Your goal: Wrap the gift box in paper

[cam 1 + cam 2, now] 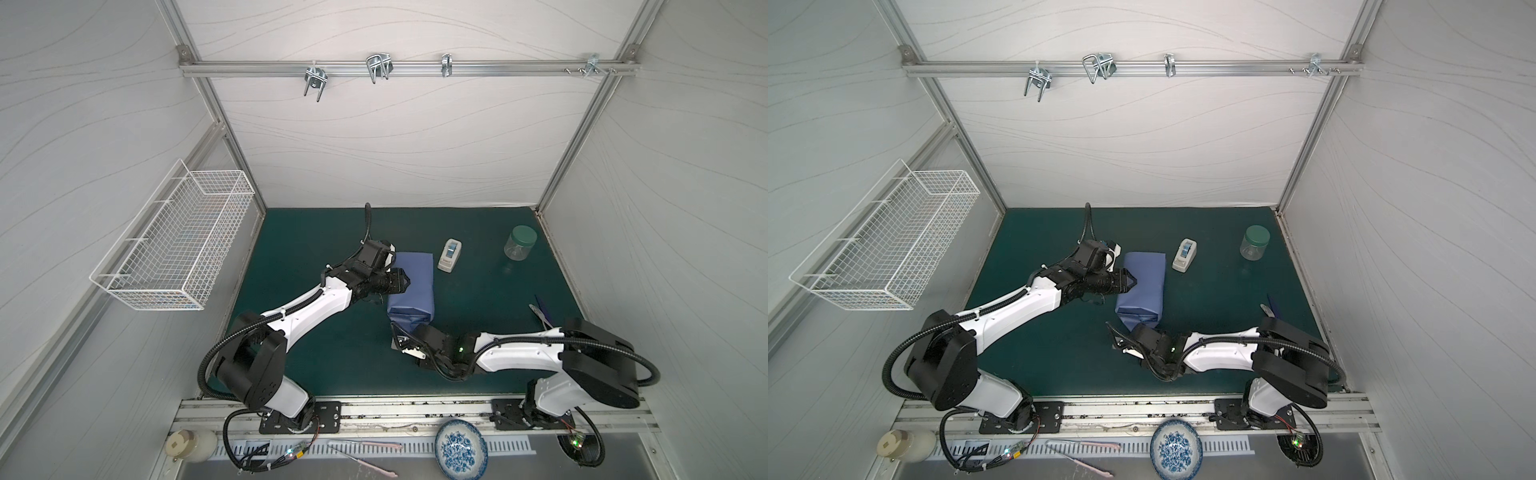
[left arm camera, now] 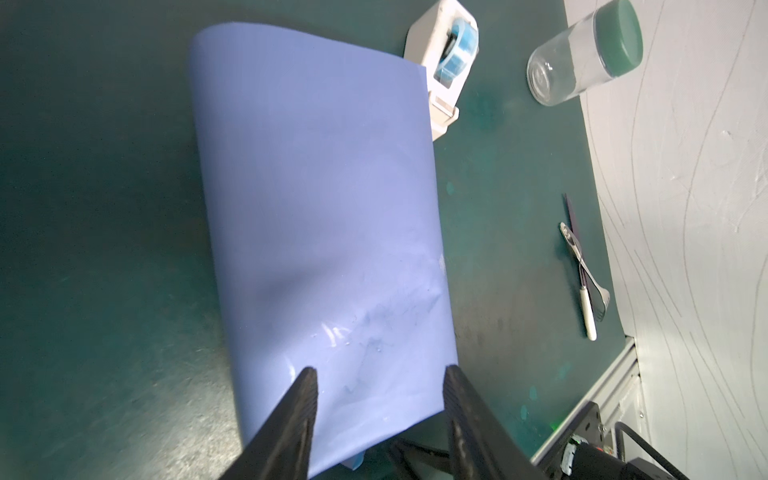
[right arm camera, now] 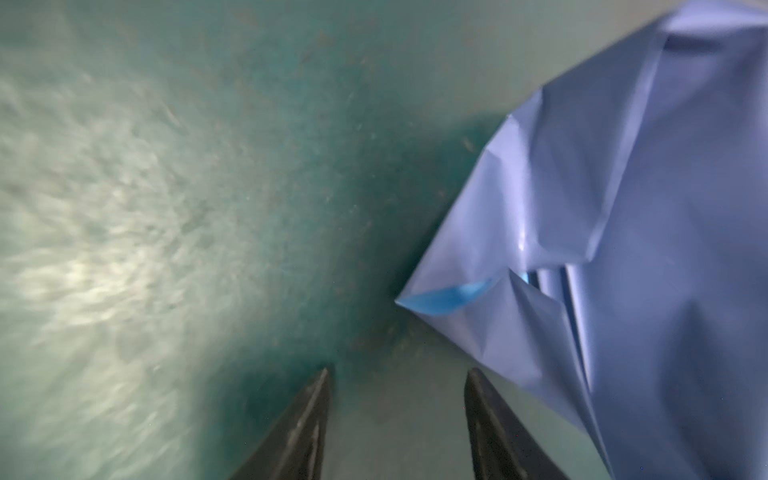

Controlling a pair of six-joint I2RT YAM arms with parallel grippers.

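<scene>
1. Hovering over the paper (image 2: 316,208), left claw (image 2: 380,369) stands open, holding nothing.
2. Right claw (image 3: 399,370) open and empty, low over the counter (image 3: 166,208), just beside the paper's crumpled near end.
3. Paper lies mid-counter as a box-shaped bundle, indigo face out; gift box hidden.
4. Tape dispenser (image 1: 449,254) just beside the bundle's far right corner; green-lidded jar (image 1: 519,248) well apart, nearer the right wall.
</scene>
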